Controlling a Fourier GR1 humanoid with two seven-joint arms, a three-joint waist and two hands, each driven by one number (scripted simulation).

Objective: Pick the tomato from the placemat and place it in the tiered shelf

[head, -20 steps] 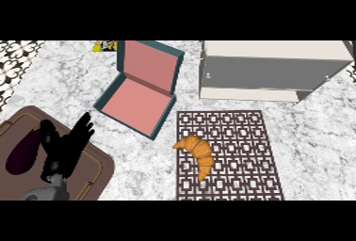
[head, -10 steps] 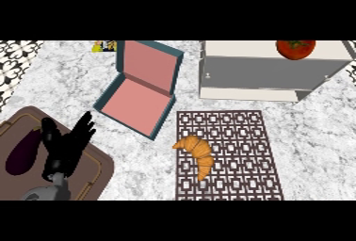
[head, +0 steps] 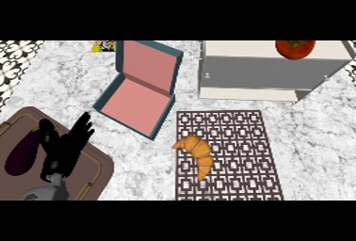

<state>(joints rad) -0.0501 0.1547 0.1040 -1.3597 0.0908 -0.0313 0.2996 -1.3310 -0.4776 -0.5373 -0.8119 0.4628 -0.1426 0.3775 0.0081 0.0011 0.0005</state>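
Left hand (head: 61, 155) shows at the lower left of the head view: it is black, with the fingers straight and spread and pointing up, open, and it holds nothing. It is above a brown tray (head: 21, 123) with rounded corners and a raised rim. On this tray, just beside the hand, lies a dark purple eggplant (head: 22, 153), long and smooth.

The tomato (head: 295, 48) is red, round and glossy, with a small dark green star at the stem. It sits on the top level of the tiered shelf (head: 264, 70), near its right end, at the far right of the counter. The shelf is boxy, with cream boards and a grey panel.

In front of the shelf lies the placemat (head: 240, 160), a dark brown rectangle with a lattice pattern of small white openings. On its left part lies a golden, curved croissant (head: 198, 153).

Between the tray and the shelf stands an open box (head: 135, 101), teal outside and flat pink inside, its lid upright.

The counter (head: 316, 134) is white and grey marble with veins.
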